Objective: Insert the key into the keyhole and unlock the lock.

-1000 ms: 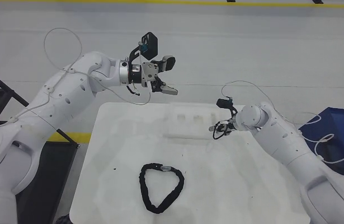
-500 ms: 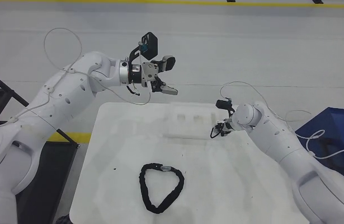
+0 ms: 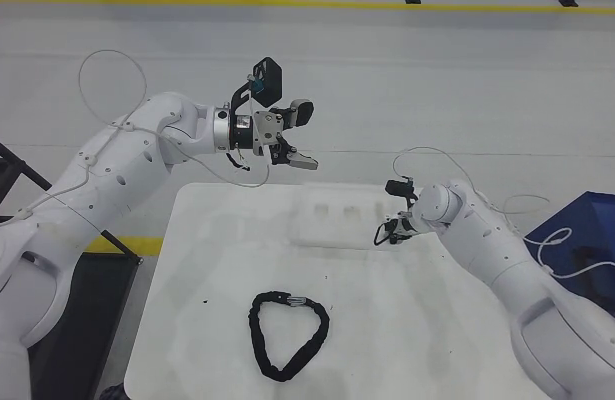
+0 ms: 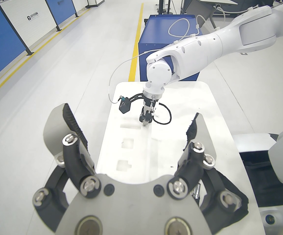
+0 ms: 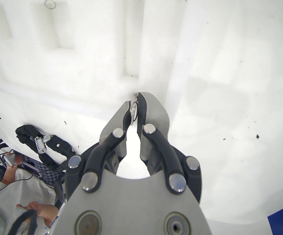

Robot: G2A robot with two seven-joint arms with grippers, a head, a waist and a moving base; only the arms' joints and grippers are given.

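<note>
Key (image 5: 133,113), right end effector (image 5: 133,105): slightly inward.

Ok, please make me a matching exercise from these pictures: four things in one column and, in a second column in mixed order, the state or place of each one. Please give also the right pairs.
Things
1. left hand
2. right hand
3. chain lock
4. key

States
A. lies as a loop on the table
B. open and empty, held high
C. gripped between shut jaws
D. shut, low over the table

Right pairs: 1-B, 2-D, 3-A, 4-C.
</note>
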